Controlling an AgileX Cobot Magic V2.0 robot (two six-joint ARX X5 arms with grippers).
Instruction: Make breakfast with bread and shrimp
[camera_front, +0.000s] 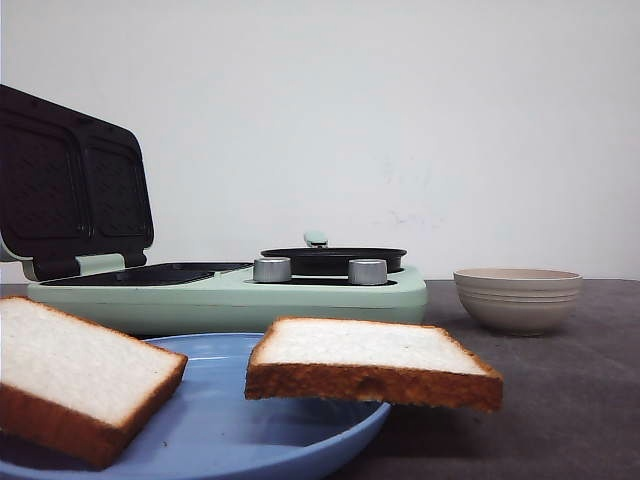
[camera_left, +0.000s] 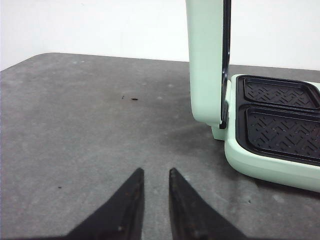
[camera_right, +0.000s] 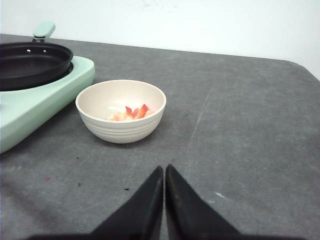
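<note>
Two bread slices lie on a blue plate (camera_front: 220, 430) close to the front camera: one at the left (camera_front: 75, 365), and one at the right (camera_front: 365, 350) that overhangs the plate's rim. The shrimp (camera_right: 131, 113), orange-pink pieces, lie in a cream bowl (camera_right: 120, 127) on the table to the right of the cooker. My right gripper (camera_right: 164, 168) is shut and empty over bare table, short of the bowl. My left gripper (camera_left: 155, 172) is open by a narrow gap with nothing in it, over the table beside the cooker's raised lid (camera_left: 207, 60). Neither gripper shows in the front view.
A mint-green cooker (camera_front: 230, 295) stands behind the plate, its lid open over black grill plates (camera_left: 280, 125). A black pan (camera_right: 32, 62) sits on its right side, with two silver knobs (camera_front: 272, 269) in front. The bowl (camera_front: 517, 298) stands right of it on the grey table.
</note>
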